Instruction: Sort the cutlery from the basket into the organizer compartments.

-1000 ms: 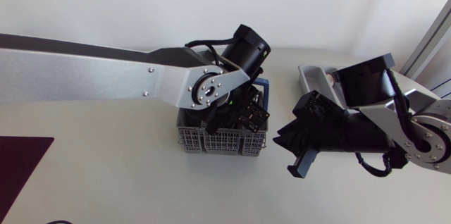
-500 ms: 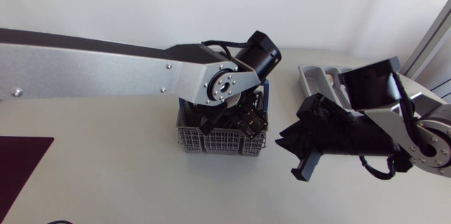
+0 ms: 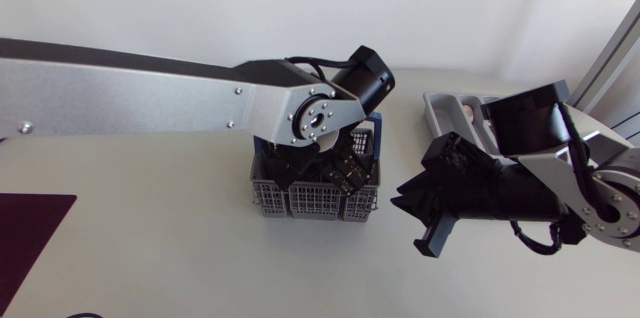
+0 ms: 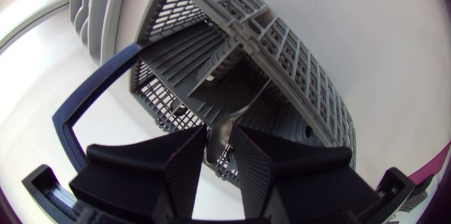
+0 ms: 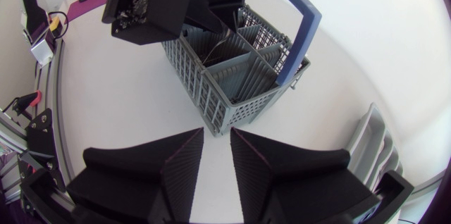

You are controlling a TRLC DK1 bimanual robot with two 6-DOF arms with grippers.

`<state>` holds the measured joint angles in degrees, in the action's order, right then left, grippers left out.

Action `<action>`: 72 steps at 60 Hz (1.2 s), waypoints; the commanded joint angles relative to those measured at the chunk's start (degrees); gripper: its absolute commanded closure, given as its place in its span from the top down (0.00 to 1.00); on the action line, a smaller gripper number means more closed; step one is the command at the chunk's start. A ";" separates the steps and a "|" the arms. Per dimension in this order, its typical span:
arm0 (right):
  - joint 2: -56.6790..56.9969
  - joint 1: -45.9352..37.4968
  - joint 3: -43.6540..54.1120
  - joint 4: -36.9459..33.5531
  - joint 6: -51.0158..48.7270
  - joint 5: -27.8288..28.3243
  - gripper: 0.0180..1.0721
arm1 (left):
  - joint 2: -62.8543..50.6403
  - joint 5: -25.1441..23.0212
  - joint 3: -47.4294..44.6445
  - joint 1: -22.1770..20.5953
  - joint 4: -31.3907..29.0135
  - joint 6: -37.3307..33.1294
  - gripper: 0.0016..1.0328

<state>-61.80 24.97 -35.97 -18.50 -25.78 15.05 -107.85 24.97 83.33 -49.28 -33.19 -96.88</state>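
Since a second ago the left arm's wrist has slid a little along the basket toward the organizer; the right arm has barely stirred.

Left gripper sits down in the basket's mouth. Its fingers are drawn nearly together but still a gap apart, with a silvery utensil between and just beyond their tips. Just ahead of it are the basket's grey dividers and lattice walls, and the blue handle arches past its side. Beyond the basket the organizer stands on the pale table.

Right gripper hovers above the table, its fingers a narrow gap apart with nothing between them. Ahead of it, well apart, sits the basket, where the thin utensil leans up out of one compartment to the left gripper above. The organizer lies off to its side. Farthest off, past the basket, a purple mat lies on the table.
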 commanded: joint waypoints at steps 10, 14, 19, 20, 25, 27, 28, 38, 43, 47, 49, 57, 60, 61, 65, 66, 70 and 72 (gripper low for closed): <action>0.54 0.34 1.07 -0.66 -0.32 0.42 0.31 | -1.40 2.63 1.31 1.55 -0.91 -3.75 0.19; 0.54 0.34 0.99 -0.66 -0.24 0.42 0.31 | -1.40 3.07 1.31 1.64 -1.18 -4.11 0.17; 0.54 0.34 1.07 -0.66 -0.24 0.42 0.31 | -1.40 3.15 1.31 1.55 -1.79 -4.02 0.14; 0.54 0.34 1.07 -0.66 -0.24 0.42 0.31 | -1.40 3.15 1.31 1.55 -1.88 -4.02 0.14; 0.63 0.43 1.07 -0.66 -0.15 0.42 0.31 | -1.40 3.33 1.40 1.55 -2.14 -4.02 0.09; 0.63 0.43 1.07 -0.66 -0.15 0.42 0.31 | -1.40 3.42 1.40 1.55 -2.41 -3.93 0.08; 0.72 0.43 0.99 -0.75 -0.15 0.42 0.31 | -1.40 3.42 1.40 1.46 -2.67 -3.93 0.07; 0.98 0.43 0.90 -1.27 -0.24 0.42 0.31 | -1.40 4.12 1.84 1.11 -5.22 -3.23 0.03; 1.07 0.52 0.90 -1.45 -0.24 0.42 0.31 | -1.04 4.56 1.57 1.02 -5.83 -2.79 0.03; 1.24 0.52 0.99 -1.71 -0.24 0.42 0.31 | -0.25 5.26 1.40 0.59 -5.92 -2.52 0.03; 1.33 0.52 0.99 -1.89 -0.15 0.42 0.31 | 0.45 5.61 1.05 0.23 -5.92 -2.52 0.03; 1.77 0.78 0.72 -2.33 0.12 0.33 0.31 | 2.38 7.99 -0.10 -0.56 -5.75 -2.61 0.03; 2.03 0.87 0.63 -2.59 0.20 0.42 0.31 | 3.35 8.87 -0.62 -1.08 -5.66 -2.61 0.03; 2.21 0.96 0.63 -2.68 0.20 0.33 0.31 | 3.61 9.13 -0.89 -1.26 -5.57 -2.61 0.03; 2.39 1.22 0.63 -2.86 0.47 0.33 0.31 | 4.67 10.10 -1.42 -1.96 -5.04 -2.70 0.03; 2.47 1.22 0.63 -2.86 0.47 0.33 0.31 | 5.02 10.27 -1.50 -2.23 -4.87 -2.70 0.03; 2.74 1.40 0.81 -3.03 0.64 0.33 0.31 | 6.08 10.62 -1.59 -2.67 -4.60 -2.79 0.03; 3.00 1.57 0.81 -3.29 0.73 0.33 0.31 | 7.13 10.62 -1.59 -3.28 -4.43 -2.70 0.03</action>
<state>-59.68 25.91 -35.97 -20.86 -25.74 15.20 -103.68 34.85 82.89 -51.51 -37.82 -98.85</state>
